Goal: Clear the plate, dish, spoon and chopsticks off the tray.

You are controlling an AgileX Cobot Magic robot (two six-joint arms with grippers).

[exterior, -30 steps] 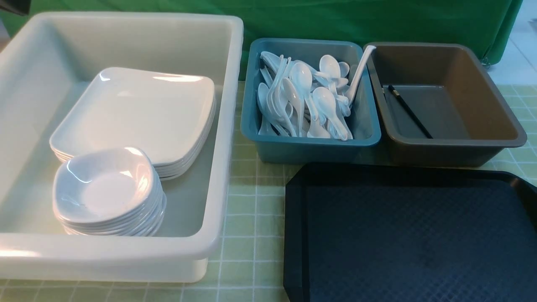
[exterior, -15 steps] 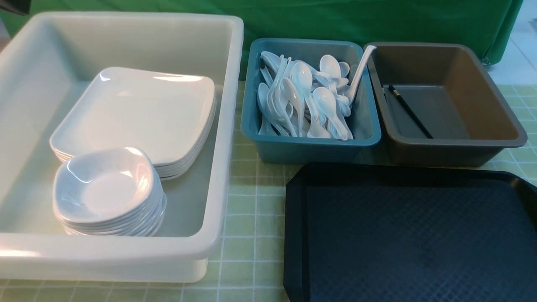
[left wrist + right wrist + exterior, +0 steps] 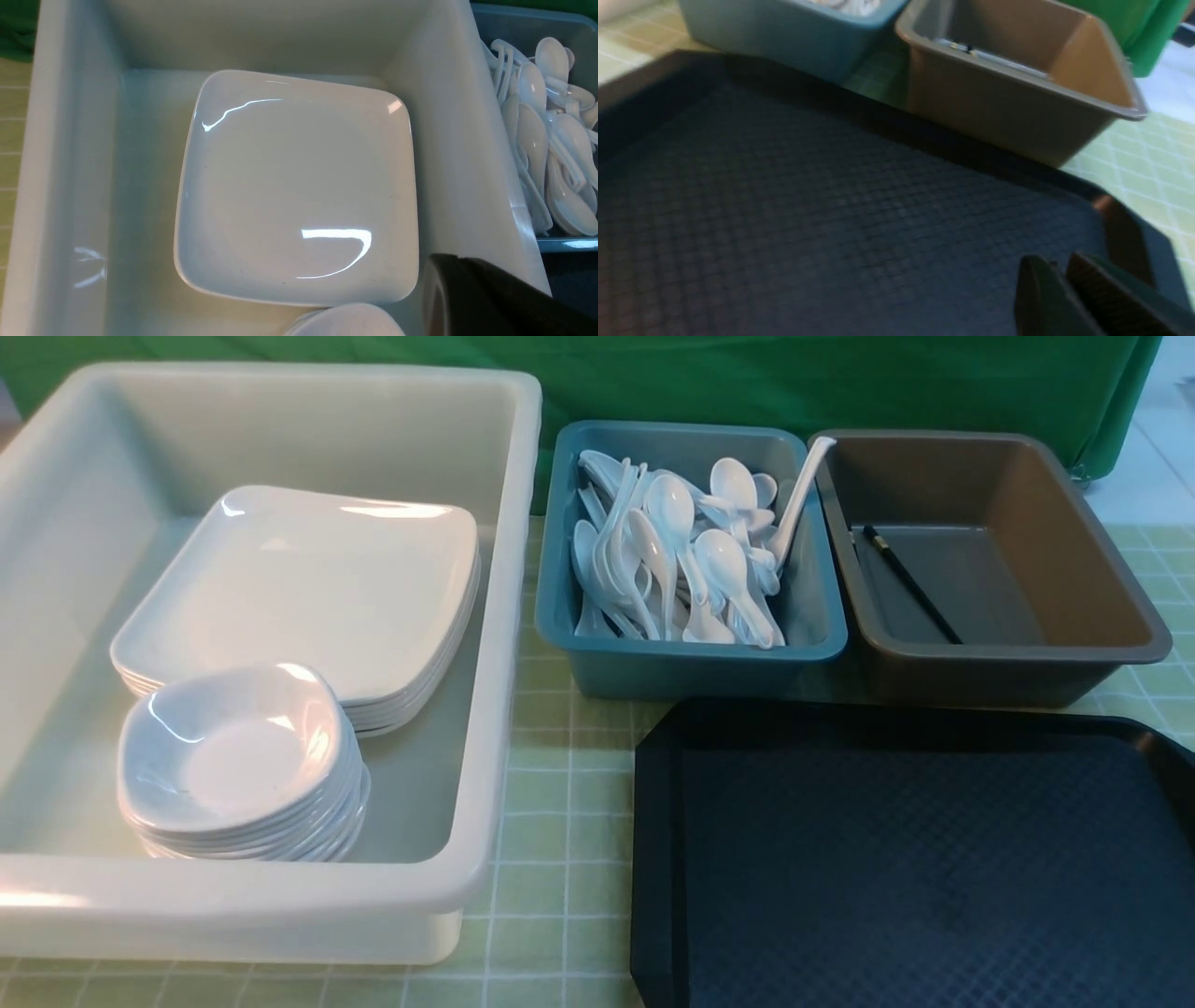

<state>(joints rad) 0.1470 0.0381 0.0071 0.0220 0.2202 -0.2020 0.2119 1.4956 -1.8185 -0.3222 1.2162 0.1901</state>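
The black tray [image 3: 934, 859] lies bare at the front right; it also fills the right wrist view [image 3: 831, 210]. A white square plate [image 3: 308, 588] tops a stack in the white tub, seen from above in the left wrist view [image 3: 299, 186]. A small dish [image 3: 238, 756] tops its own stack in front of it. Several white spoons [image 3: 691, 551] fill the teal bin. Black chopsticks [image 3: 910, 583] lie in the brown bin. My left gripper [image 3: 448, 280] hangs shut high up, out of the front view. My right gripper [image 3: 1052, 266] hovers over the tray, slightly open and empty.
The white tub [image 3: 504, 616] takes up the left half of the table. The teal bin [image 3: 709, 658] and the brown bin [image 3: 1008, 663] stand side by side behind the tray. A long-handled ladle [image 3: 798, 499] leans in the teal bin. Green curtain hangs behind.
A dark piece of the left arm at the top left corner of the front view has gone out of sight. The tableware and bins have not moved.
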